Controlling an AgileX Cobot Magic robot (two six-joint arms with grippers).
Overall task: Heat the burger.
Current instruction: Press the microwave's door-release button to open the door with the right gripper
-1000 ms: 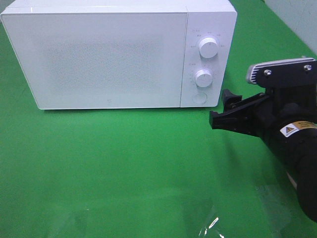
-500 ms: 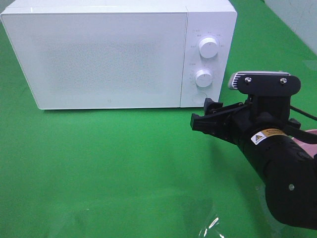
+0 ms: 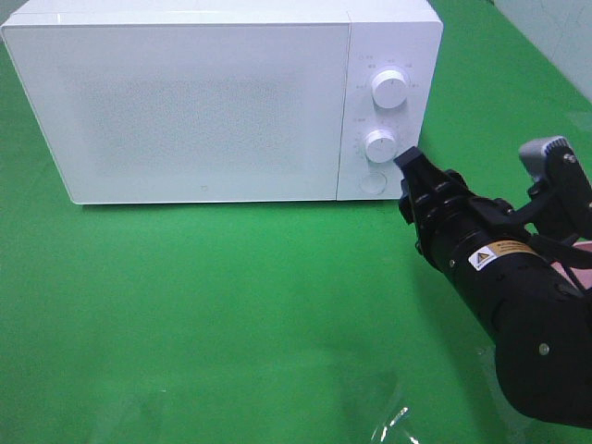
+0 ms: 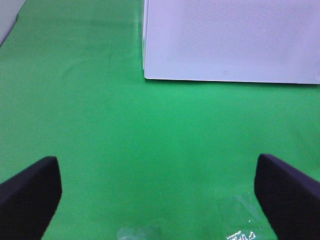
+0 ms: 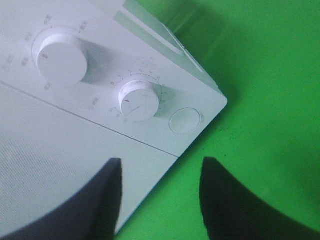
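Observation:
The burger is out of view. The white microwave (image 3: 203,102) stands at the back of the green table with its door closed. My right gripper (image 3: 407,159) is turned on its side, its tips just right of the lower knob (image 3: 380,145) and above the round button (image 3: 372,182). In the right wrist view the gripper (image 5: 160,165) has its fingers apart with nothing between them, facing the knob (image 5: 140,100) and button (image 5: 184,120). My left gripper (image 4: 156,162) is wide open over bare green cloth, well in front of the microwave (image 4: 230,40).
An upper knob (image 3: 389,89) sits above the lower one on the control panel. A crinkled clear plastic sheet (image 3: 393,421) lies at the table's front edge. My right arm's black body (image 3: 518,314) fills the right front of the table.
My right gripper has rolled onto its side and shifted up toward the lower knob. Its fingers stand closer together than before. The microwave has not moved.

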